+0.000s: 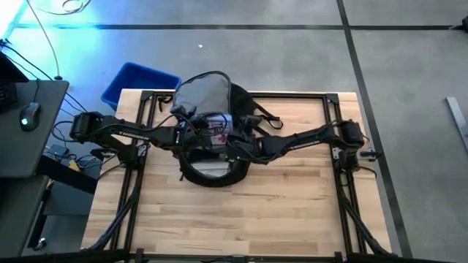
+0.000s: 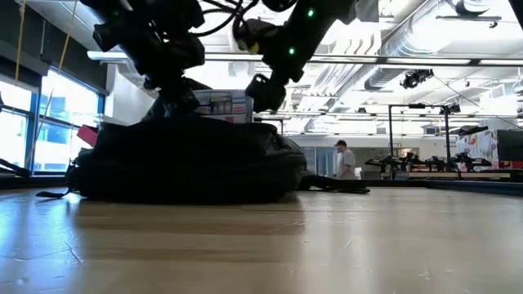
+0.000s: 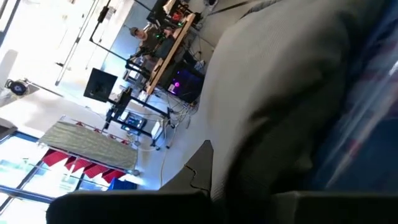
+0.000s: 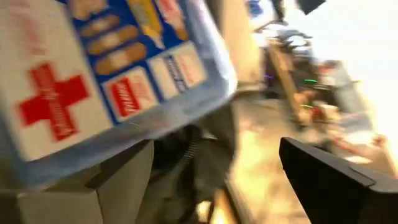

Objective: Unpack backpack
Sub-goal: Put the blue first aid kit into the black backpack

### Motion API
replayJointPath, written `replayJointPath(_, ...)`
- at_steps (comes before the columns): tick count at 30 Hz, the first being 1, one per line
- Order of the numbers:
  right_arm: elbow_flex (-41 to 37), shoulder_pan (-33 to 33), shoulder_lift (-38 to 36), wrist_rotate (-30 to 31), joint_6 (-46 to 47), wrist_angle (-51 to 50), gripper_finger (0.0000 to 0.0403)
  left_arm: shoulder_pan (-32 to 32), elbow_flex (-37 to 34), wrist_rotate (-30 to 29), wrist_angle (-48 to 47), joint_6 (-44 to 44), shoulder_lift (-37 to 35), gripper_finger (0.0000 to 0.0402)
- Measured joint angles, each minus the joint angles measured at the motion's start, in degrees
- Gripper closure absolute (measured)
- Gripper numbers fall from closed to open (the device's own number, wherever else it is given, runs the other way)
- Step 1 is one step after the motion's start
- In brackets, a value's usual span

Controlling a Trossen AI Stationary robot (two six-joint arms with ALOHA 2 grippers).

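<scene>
backpack (image 1: 208, 109) lies at far-centre of bench (image 1: 241, 219), grey lining up, mouth partly hidden under both arms | first-aid box (image 2: 222, 106) rises from its opening, lower part hidden | right pincer (image 1: 232, 142) fingers apart beside box, contact unclear | left pincer (image 1: 183, 126) closed at lining, tips hidden | blue bin (image 1: 135, 79) beyond bench corner

A blue bin (image 1: 137, 82) is seen on the floor just beyond the wooden table (image 1: 241, 212), at its far left corner. A side desk (image 1: 29, 128) with a mouse (image 1: 29, 115) is noted left. A person (image 2: 346, 159) is seen standing far back in the room.
</scene>
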Motion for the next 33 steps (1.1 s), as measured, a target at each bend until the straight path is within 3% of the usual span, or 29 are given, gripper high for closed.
replayJointPath(2, 0.04, -0.54, -0.17, -9.48, -0.93, 3.24, 0.0076, -0.16, 0.00, 0.11, 1.31, 1.89, -0.13, 0.0401)
replayJointPath(3, -0.07, -0.83, -0.09, -11.07, -1.48, 4.03, 0.0080, -0.18, 0.00, -0.03, 1.92, 3.12, -0.13, 0.0401)
replayJointPath(11, -2.64, -1.21, 0.31, -14.24, -6.67, 17.42, 0.0147, -0.27, 1.70, 0.51, 5.61, 10.10, -0.69, 0.0401)
replayJointPath(15, -2.60, -0.87, 0.33, -12.91, -6.74, 17.78, 0.0213, -0.40, 3.32, 1.11, 5.94, 12.15, -1.09, 0.0401)
replayJointPath(22, -2.57, -2.12, 0.22, -19.78, -4.63, 18.11, 0.0370, -0.52, 5.16, 1.35, 5.69, 15.06, -1.20, 0.0401)
replayJointPath(24, -2.55, -3.01, 0.22, -23.14, -3.47, 18.07, 0.0394, -0.58, 5.18, 1.37, 5.65, 15.66, -1.43, 0.0401)
replayJointPath(26, -2.51, -3.89, 0.22, -22.22, -0.68, 17.32, 0.0392, -0.63, 5.22, 1.35, 5.73, 15.90, -1.56, 0.0401)
replayJointPath(29, -2.53, -5.13, 0.32, -15.47, 4.42, 13.86, 0.0391, -0.69, 5.23, 1.98, 5.91, 15.94, -1.97, 0.0401)
replayJointPath(33, -2.56, -4.37, 0.40, -11.50, 5.00, 12.26, 0.0401, -0.77, 5.31, 3.80, 6.03, 15.64, -2.25, 0.0401)
